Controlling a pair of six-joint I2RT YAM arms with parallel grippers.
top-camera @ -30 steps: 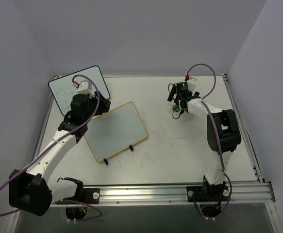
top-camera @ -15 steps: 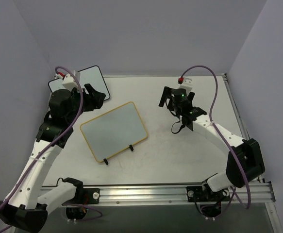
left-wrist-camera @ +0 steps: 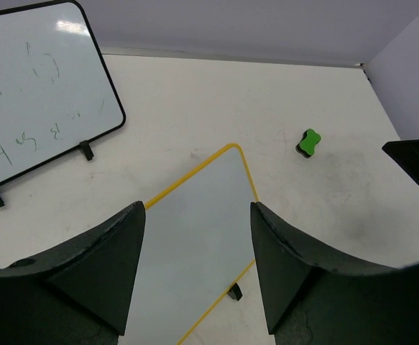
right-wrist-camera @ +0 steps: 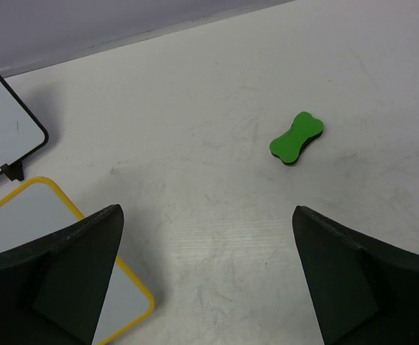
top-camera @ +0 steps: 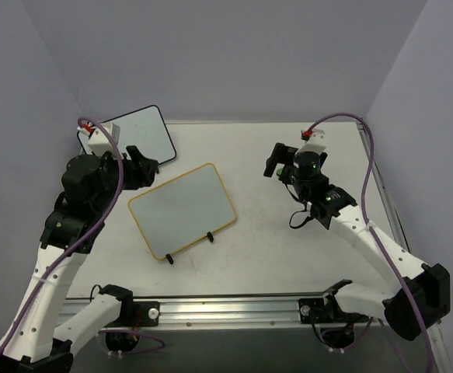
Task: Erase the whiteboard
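Observation:
The whiteboard with the yellow frame and two black clip feet lies flat mid-table, and its surface looks clean. It also shows in the left wrist view and at the lower left of the right wrist view. My left gripper is open and empty, raised above the board's far left corner. My right gripper is open and empty above bare table. A green bone-shaped eraser lies loose on the table ahead of it. The top view shows only part of the eraser.
A black-framed whiteboard with faint green scribbles stands at the back left. Grey walls close in the white table at the back and on both sides. A metal rail runs along the near edge.
My left gripper has risen higher and moved slightly to the left. My right gripper has risen from the eraser, which now lies loose, and its arm has swung out.

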